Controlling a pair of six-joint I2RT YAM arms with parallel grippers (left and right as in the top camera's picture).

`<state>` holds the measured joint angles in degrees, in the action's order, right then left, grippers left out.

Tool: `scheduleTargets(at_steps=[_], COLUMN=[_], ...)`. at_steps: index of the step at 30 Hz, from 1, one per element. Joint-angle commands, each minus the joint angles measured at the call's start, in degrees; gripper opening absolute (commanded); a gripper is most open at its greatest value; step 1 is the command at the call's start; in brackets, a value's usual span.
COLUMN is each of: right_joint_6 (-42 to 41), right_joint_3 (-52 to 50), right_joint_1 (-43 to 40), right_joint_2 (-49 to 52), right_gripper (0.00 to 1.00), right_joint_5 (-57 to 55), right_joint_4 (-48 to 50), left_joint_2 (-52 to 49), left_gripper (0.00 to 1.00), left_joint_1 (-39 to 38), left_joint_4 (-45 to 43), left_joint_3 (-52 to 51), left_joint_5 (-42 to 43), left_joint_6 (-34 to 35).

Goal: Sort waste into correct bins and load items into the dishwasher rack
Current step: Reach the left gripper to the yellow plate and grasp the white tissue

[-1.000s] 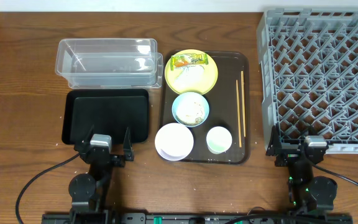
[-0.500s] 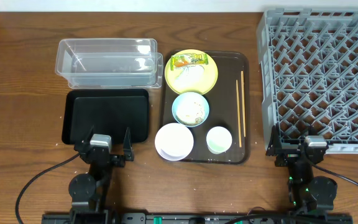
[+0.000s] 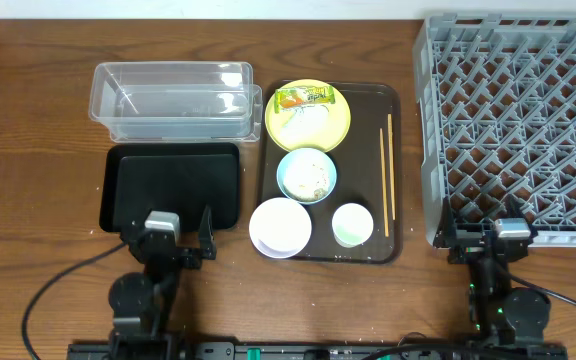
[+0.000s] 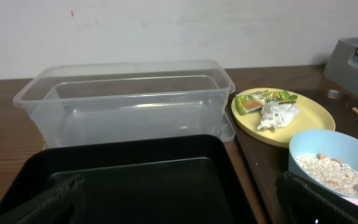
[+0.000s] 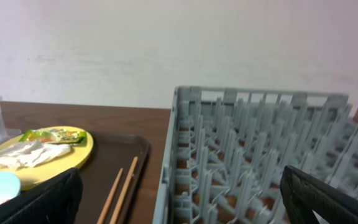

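A yellow plate holds the snack wrapper and crumpled white paper. A light blue bowl holds rice grains. A white bowl, a small white cup and two chopsticks lie near them. The clear tub and black tray sit on the left. The grey rack stands on the right. My left gripper is open and empty at the black tray's near edge. My right gripper is open and empty at the rack's near left corner.
The dishes and chopsticks rest on a dark brown serving tray between the bins and the rack. A white wall runs behind the table. Bare wood shows at the far left and along the front edge.
My right gripper has shifted slightly to the right. My left arm has also moved slightly.
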<state>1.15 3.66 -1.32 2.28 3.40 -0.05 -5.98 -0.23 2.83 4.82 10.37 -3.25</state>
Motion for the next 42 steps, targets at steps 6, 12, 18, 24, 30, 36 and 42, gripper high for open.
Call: scheduleTargets(at_steps=[6,12,18,24,30,36,42], right_joint_6=[4.96,4.94,4.94,4.94,4.92,4.90,4.92], right_joint_3=[16.70,29.62,45.68,56.74,57.88,57.83,57.83], right_joint_1=[0.11,0.11,0.11,0.11,0.13,0.13,0.13], right_joint_2=[15.72,30.82,46.38,56.39,59.14,59.39,59.39], right_gripper=[0.99,0.99,0.99,0.99,0.99,0.99,0.99], right_joint_5=[0.13,3.06,6.47,6.58,6.60,6.75,6.75], right_joint_4=[-2.19,-5.07,-16.02,-26.91,-30.73,-34.97,-37.27], left_joint_2=[-23.87,-45.05,-69.46,-91.30,-104.85,-112.17,-119.69], left_gripper=[0.98,0.98,0.98,0.98,0.98,0.98,0.98], left_joint_1=[-0.35,-2.19,-8.00,-13.79,-19.80,-24.52,-25.73], left_joint_4=[2.51,15.91,32.72,46.58,48.98,43.04,40.81], left_joint_3=[23.54,46.29,73.88,97.07,106.20,106.14,106.12], left_joint_5=[1.27,2.27,2.21,2.05,5.49,6.10,-1.27], left_joint_6=[-3.87,-6.84,-8.15,-8.76,-8.74,-8.55,-8.52])
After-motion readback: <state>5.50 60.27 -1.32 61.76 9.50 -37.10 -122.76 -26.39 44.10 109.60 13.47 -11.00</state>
